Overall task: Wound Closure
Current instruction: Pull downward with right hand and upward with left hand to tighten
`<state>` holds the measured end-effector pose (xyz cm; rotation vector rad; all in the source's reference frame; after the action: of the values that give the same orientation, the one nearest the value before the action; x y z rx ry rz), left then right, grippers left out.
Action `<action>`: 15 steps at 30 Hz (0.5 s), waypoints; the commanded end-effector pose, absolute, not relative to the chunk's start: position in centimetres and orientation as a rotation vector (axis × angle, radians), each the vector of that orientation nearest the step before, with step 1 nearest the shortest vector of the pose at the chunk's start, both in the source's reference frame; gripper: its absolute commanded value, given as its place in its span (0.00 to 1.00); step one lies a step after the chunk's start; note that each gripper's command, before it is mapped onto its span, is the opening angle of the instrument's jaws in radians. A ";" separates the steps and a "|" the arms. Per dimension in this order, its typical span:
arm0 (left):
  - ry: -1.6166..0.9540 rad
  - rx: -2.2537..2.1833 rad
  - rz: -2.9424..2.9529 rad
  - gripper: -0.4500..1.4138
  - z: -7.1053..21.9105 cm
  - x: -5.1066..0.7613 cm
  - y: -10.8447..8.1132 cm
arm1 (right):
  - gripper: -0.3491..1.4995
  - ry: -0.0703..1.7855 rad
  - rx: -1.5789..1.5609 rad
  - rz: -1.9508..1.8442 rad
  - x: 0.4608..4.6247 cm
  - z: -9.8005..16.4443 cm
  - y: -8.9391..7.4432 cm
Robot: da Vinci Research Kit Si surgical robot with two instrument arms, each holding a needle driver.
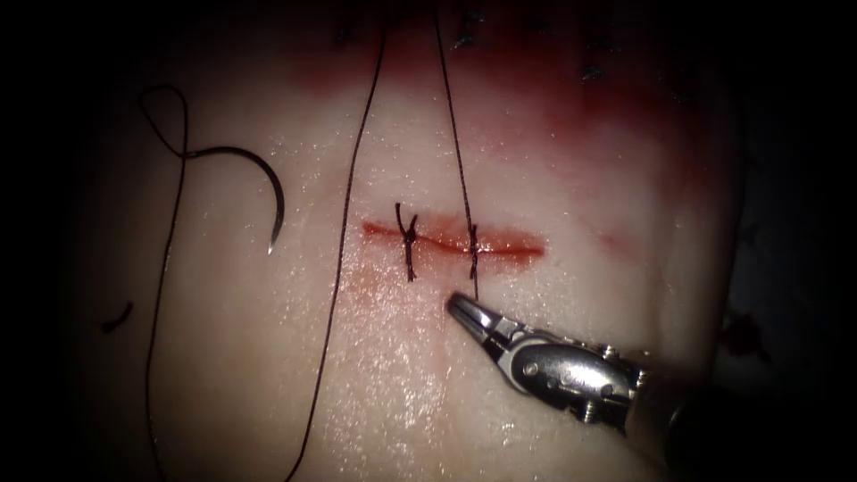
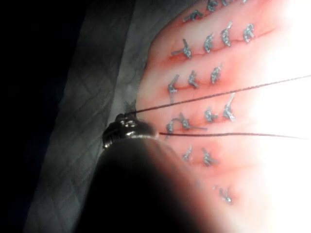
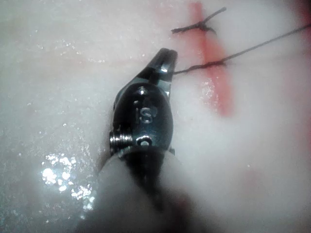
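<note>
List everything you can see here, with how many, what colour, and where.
tissue: one, pale pink, under everything.
cut: one, red, horizontal, mid-tissue.
stitches: two, dark, across the cut; the second is to its right.
needle: one, dark, curved, lying free on the tissue left of the cut, not in the tissue.
thread: dark; two long strands run up from the cut area, another loops from the needle.
cut end of thread: one, dark, far left.
red fluid: a stain above the cut.
old stitches: many, grey-blue, in rows.
right hand: silver, below the cut, at the second stitch's tail.
left hand: metal, thread running from it.
</note>
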<state>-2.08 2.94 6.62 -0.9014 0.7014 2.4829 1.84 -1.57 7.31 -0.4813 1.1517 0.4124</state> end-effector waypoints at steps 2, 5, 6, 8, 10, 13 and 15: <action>0.710 -0.905 2.478 0.05 6.6 -2.13 3.1 | 0.00 1.153 -0.476 0.412 1.90 7.4 -1.6; 0.710 -0.905 2.478 0.05 6.7 -2.11 3.1 | 0.00 1.151 -0.472 0.413 1.91 7.4 -1.6; 0.710 -0.906 2.478 0.05 6.7 -2.10 3.1 | 0.00 1.152 -0.473 0.412 1.91 7.4 -1.6; 0.713 -0.905 2.484 0.05 6.7 -2.10 3.1 | 0.00 1.148 -0.469 0.414 1.90 7.4 -1.7; 0.710 -0.905 2.479 0.05 6.7 -2.10 3.1 | 0.00 1.150 -0.467 0.418 1.90 7.5 -1.7; 0.709 -0.921 2.473 0.05 6.6 -2.12 3.0 | 0.00 1.149 -0.463 0.426 1.89 7.5 -1.7; 0.710 -0.953 2.465 0.05 6.6 -2.15 2.9 | 0.00 1.151 -0.464 0.432 1.89 7.4 -1.6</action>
<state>-2.11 2.80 6.53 -0.9575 0.7022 2.4632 1.83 -1.61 7.38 -0.4678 1.1530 0.4336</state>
